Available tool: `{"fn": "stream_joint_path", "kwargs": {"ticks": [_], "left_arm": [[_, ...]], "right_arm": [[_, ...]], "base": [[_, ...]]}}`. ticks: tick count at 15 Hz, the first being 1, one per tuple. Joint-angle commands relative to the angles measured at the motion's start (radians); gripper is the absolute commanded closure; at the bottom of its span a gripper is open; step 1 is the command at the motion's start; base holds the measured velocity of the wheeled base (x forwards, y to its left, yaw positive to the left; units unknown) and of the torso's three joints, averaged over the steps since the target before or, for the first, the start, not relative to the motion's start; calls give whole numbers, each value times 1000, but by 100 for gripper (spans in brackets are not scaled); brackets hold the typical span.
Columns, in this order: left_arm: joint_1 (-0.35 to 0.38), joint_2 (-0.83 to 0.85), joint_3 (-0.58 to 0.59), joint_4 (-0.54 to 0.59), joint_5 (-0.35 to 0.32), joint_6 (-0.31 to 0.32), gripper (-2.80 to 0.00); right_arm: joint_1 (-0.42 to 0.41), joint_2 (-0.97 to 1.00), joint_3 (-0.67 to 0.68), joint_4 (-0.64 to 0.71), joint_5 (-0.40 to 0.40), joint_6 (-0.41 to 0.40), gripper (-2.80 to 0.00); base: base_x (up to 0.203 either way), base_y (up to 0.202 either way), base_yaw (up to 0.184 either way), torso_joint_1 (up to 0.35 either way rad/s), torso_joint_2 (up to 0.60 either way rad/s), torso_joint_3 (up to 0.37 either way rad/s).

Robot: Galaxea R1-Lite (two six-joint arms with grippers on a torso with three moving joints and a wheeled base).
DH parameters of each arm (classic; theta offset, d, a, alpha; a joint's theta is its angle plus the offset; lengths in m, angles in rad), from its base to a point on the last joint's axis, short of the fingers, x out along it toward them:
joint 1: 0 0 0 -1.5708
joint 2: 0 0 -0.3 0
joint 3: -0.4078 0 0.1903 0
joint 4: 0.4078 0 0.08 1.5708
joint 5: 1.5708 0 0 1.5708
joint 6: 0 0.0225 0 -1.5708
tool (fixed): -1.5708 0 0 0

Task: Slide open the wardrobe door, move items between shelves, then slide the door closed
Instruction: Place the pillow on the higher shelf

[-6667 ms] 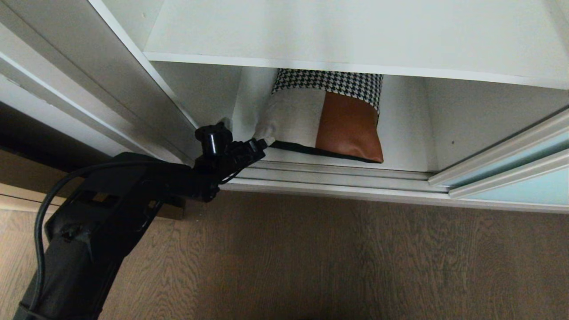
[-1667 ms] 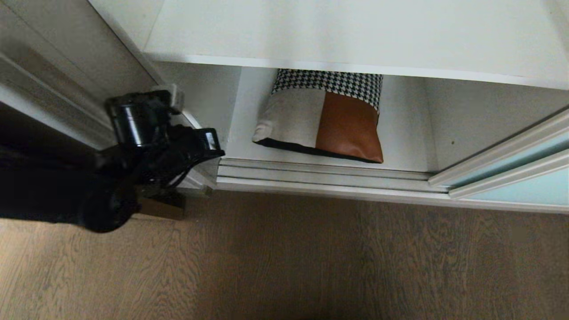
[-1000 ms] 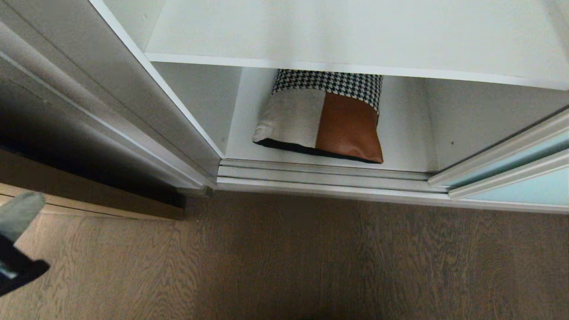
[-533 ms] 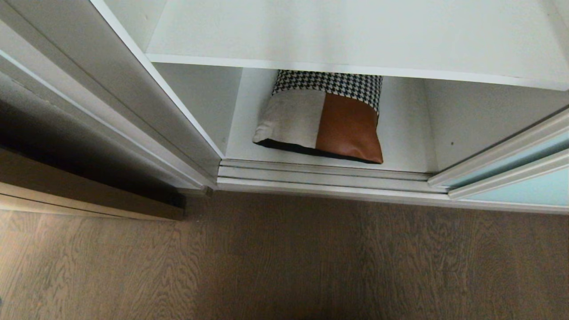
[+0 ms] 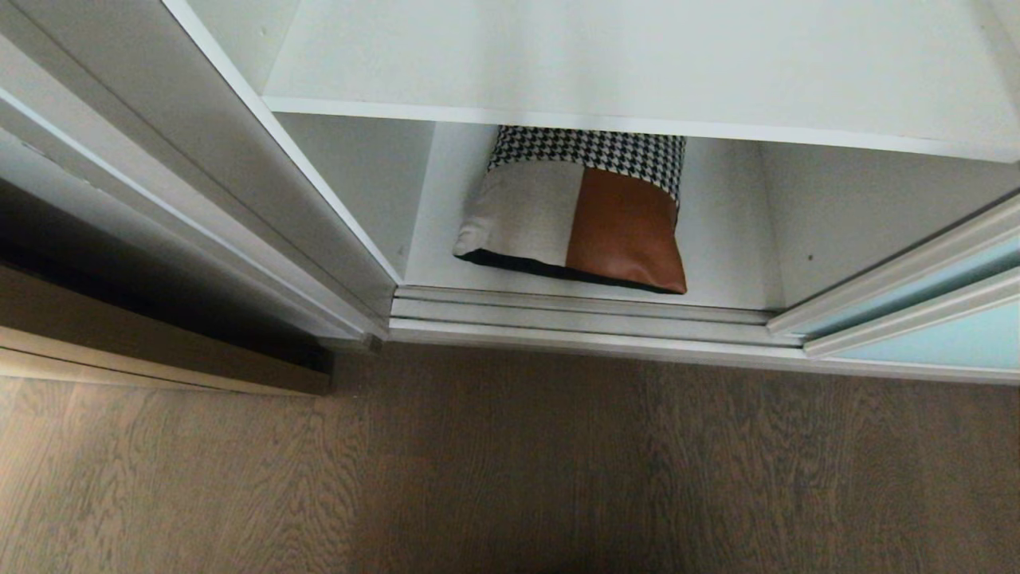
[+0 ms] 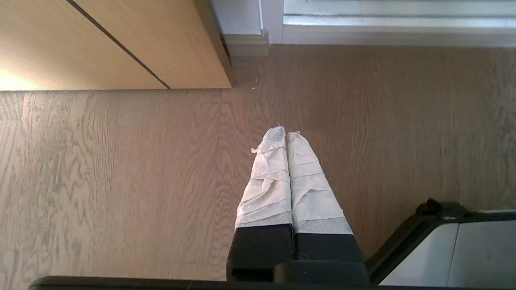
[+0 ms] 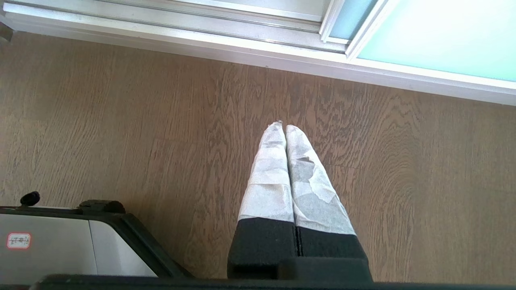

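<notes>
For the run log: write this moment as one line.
door: sliding wardrobe door open | item: patchwork cushion on lower shelf | left tool: shut, empty, over floor | right tool: shut, empty, over floor

The cushion (image 5: 578, 219) is showing black-white houndstooth, beige and brown patches; the shelves (image 5: 637, 64) are looking white, the sliding wardrobe door (image 5: 948, 339) pale blue-green, the floor (image 5: 558, 470) grey-brown wood-grain.

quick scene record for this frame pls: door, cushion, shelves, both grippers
door: sliding wardrobe door slid to the right, opening uncovered
cushion: patchwork cushion lying on the lower shelf, left of centre, nothing touching it
upper shelf: upper shelf bare where visible
left gripper: left gripper shut, holding nothing, pointing nearly level over the floor
right gripper: right gripper shut, holding nothing, over the floor near the door track
</notes>
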Motion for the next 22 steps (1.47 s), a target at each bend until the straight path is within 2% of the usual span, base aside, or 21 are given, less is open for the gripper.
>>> {"fn": "stream_joint_path", "kwargs": {"ticks": [1, 8, 13, 16, 19, 21, 22], "left_arm": [[1, -7, 5, 3, 0, -8, 0], [1, -6, 3, 5, 1, -4, 0], [0, -6, 5, 4, 1, 3, 0], [0, -5, 5, 8, 1, 19, 0], [1, -4, -2, 26, 21, -21, 0], [1, 9, -36, 59, 45, -26, 0], [1, 30, -97, 72, 45, -26, 0]], "right_arm": [[0, 0, 0, 1, 0, 0, 0], [0, 0, 0, 1, 0, 0, 0], [0, 0, 0, 1, 0, 0, 0], [0, 0, 0, -1, 0, 1, 0], [0, 0, 0, 1, 0, 1, 0], [0, 0, 0, -1, 0, 1, 0], [0, 0, 0, 1, 0, -1, 0]], "base": [[0, 0, 0, 0, 0, 0], [0, 0, 0, 0, 0, 0], [164, 0, 0, 5, 2, 1], [0, 0, 0, 0, 0, 0], [0, 0, 0, 0, 0, 0], [0, 0, 0, 0, 0, 0], [0, 0, 0, 0, 0, 0]]}}
